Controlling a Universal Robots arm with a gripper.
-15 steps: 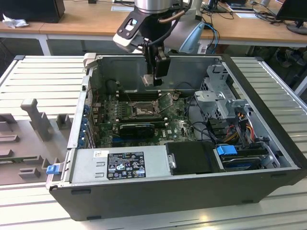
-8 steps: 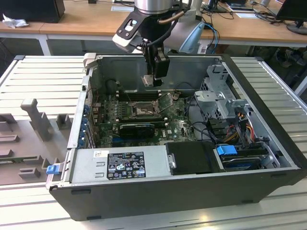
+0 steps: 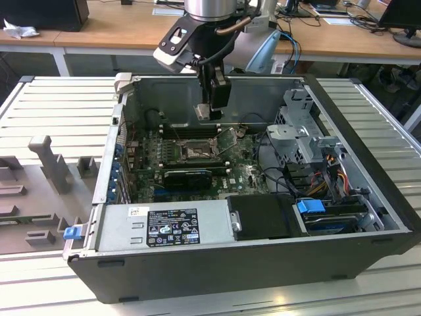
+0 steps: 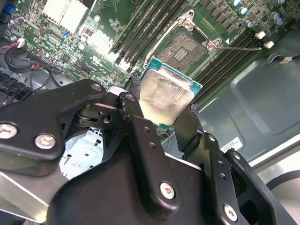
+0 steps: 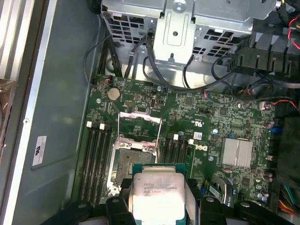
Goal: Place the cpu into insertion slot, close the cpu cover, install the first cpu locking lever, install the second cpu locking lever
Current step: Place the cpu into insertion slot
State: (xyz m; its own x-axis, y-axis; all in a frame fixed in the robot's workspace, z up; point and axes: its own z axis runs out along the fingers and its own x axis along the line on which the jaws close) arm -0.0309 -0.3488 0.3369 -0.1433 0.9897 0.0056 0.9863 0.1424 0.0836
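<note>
1. my hand [image 4: 161, 107] is clamped on the cpu [image 4: 165, 93], with the fingers [image 4: 134, 93] pinching two opposite edges.
2. i see the cpu held in the air above the slot [image 5: 125, 165], not touching it; the pin field is showing.
3. the cover [image 5: 140, 115] stands swung open just beside the slot, and memory slots [image 5: 96, 159] flank both sides.
4. the board lies inside the open case [image 3: 217, 263] on the counter [image 3: 59, 99].

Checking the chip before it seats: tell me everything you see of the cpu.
The cpu is a small flat square chip: pale silvery metal top on a green-edged base. The black gripper clamps it by two opposite edges, in the air above the bare insertion slot, whose cpu cover stands open. It touches nothing else.
</note>
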